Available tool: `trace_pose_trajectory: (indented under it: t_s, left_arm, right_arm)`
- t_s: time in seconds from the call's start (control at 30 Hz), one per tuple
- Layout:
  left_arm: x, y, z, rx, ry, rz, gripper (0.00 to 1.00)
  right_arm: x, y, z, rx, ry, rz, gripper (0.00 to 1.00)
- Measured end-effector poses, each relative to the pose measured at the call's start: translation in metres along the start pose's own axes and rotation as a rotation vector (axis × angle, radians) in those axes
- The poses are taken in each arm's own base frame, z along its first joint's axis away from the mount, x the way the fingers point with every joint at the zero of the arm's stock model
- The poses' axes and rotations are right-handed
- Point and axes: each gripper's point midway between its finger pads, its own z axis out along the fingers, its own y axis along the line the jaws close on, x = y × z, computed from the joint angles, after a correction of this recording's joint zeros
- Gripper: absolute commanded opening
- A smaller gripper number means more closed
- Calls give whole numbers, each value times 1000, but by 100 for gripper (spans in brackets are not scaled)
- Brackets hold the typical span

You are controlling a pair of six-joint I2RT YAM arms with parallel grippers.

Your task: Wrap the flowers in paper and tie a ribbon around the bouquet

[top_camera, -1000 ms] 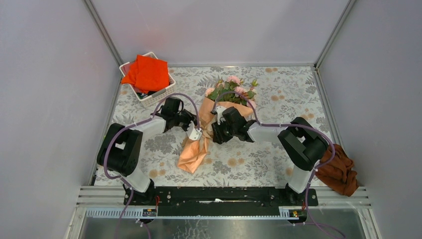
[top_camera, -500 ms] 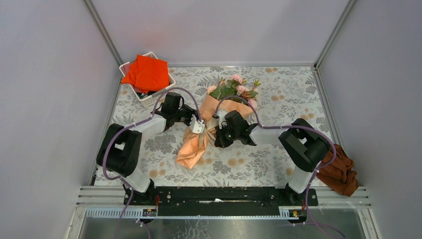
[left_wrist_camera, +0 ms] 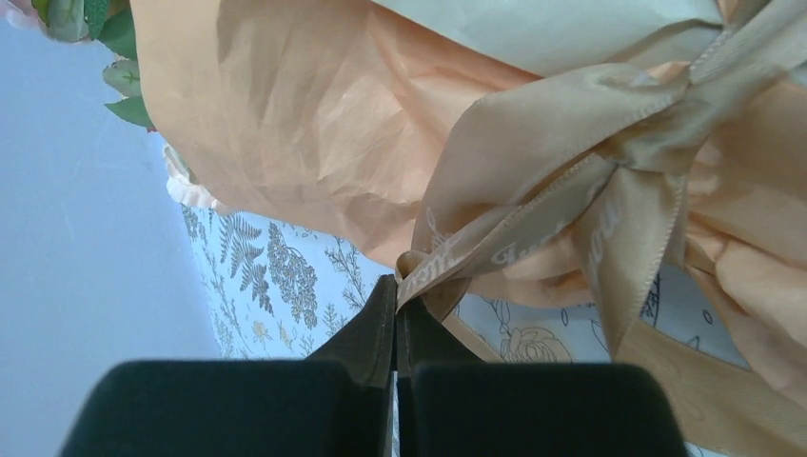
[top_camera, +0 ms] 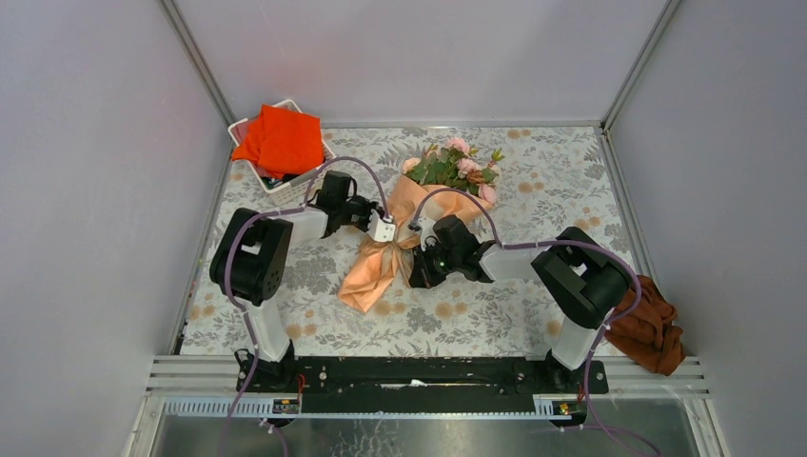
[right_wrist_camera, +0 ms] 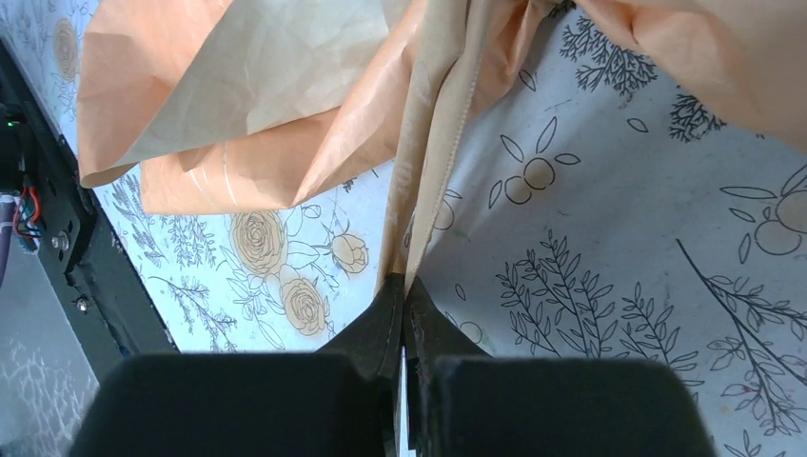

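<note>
The ribbon goes around the bouquet. My left jaws pinch one end tight, and my right jaws pinch the other end, I think. I should pull both ends apart slowly and evenly. The bouquet lies slanted mid-worktop, with roses far-right and paper tail near-left.

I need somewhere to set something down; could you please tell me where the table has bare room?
The far right corner beyond the flowers, and the near strip between the paper's tail and the black base rail. Crowded: the middle, where the left gripper and right gripper pinch the ribbon, and by the basket.
</note>
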Motion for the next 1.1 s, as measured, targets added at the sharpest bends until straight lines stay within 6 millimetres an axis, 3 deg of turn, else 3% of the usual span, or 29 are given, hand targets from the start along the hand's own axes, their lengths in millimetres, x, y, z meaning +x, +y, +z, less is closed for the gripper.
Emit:
trace_pose_trajectory:
  t_s: [0.5, 0.53, 0.6, 0.67, 0.73, 0.9, 1.0, 1.07, 1.1]
  left_arm:
    - [11, -14, 14, 31, -13, -34, 0]
    - [10, -13, 14, 30, -14, -34, 0]
    - [10, -13, 14, 32, -15, -35, 0]
    - [8, -17, 11, 33, -6, -40, 0]
    - [0, -28, 4, 47, 3, -53, 0]
    - [-45, -71, -18, 127, -2, -83, 0]
    - [-75, -90, -24, 177, -20, -121, 0]
    - [-102, -98, -25, 198, -49, -152, 12]
    - [-117, -101, -25, 207, -73, -161, 26]
  right_arm:
    - [9, 6, -1, -75, 13, 13, 0]
    - [9, 6, -1, -75, 13, 13, 3]
    - [9, 5, -2, -75, 14, 15, 31]
    - [11, 6, -6, -81, 27, 31, 51]
    - [10, 10, -16, -92, 42, 41, 64]
    - [13, 0, -57, -38, 78, 94, 69]
    - [-3, -8, -96, 18, 8, 132, 73]
    - [-17, -17, -123, 88, -65, 152, 75]
    - [-23, -20, -134, 123, -99, 160, 76]
